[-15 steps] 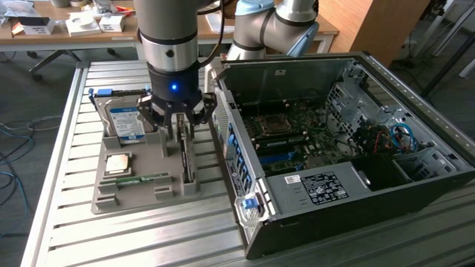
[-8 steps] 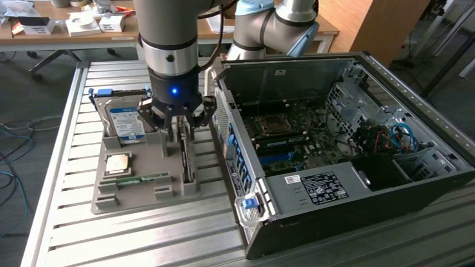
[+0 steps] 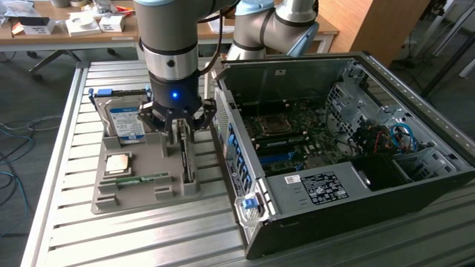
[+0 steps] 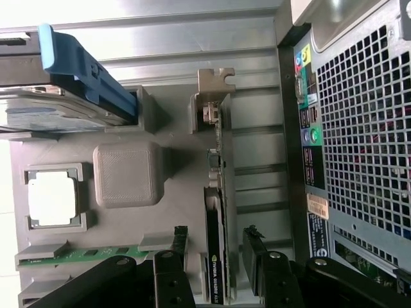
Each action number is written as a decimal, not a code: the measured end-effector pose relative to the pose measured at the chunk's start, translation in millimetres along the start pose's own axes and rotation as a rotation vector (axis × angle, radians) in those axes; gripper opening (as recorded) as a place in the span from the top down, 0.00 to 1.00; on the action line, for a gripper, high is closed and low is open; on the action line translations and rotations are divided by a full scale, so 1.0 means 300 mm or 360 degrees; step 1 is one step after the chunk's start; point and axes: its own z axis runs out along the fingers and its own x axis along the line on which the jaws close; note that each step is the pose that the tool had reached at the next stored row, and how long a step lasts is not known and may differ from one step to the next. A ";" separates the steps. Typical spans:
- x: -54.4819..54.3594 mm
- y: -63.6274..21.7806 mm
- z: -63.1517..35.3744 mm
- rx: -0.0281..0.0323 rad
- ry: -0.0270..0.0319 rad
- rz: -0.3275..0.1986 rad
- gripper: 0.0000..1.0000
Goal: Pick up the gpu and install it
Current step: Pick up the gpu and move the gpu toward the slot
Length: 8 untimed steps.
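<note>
- Hard drive (image 3: pixel 124 119), processor chip (image 3: pixel 119 163) and memory stick (image 3: pixel 137 179) are seen seated in the grey tray (image 3: pixel 111 203) on the slatted tabletop (image 3: pixel 89 239), at the exterior view's left.
- The gpu (image 4: pixel 215 218) is found standing on edge in its slot at the tray's side nearest the computer case (image 3: pixel 241 167), silver bracket (image 4: pixel 215 90) at the far end from the pincer.
- The pincer (image 4: pixel 217 240) is set low over the gpu, jaws wide, one finger on each side of the card. A gap is seen on both sides in the wrist view; no contact is noted.
- Progress, judged: approach made, card straddled. Grasp, lift and installation are not yet done.
- The case is seen open at the exterior view's right, motherboard (image 3: pixel 286 130) exposed, no card fitted as far as can be told.
- Hidden or unclear: the gpu's lower edge is buried in the tray slot; its far part is covered by the pincer in the exterior view; the target slot on the motherboard cannot be made out.
</note>
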 end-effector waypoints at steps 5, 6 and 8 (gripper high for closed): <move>0.000 0.000 0.002 0.00002 0.00002 0.0000 0.53; 0.000 0.000 0.002 0.00001 0.00001 0.0000 0.53; -0.002 0.000 0.003 -0.00005 -0.00003 0.0000 0.53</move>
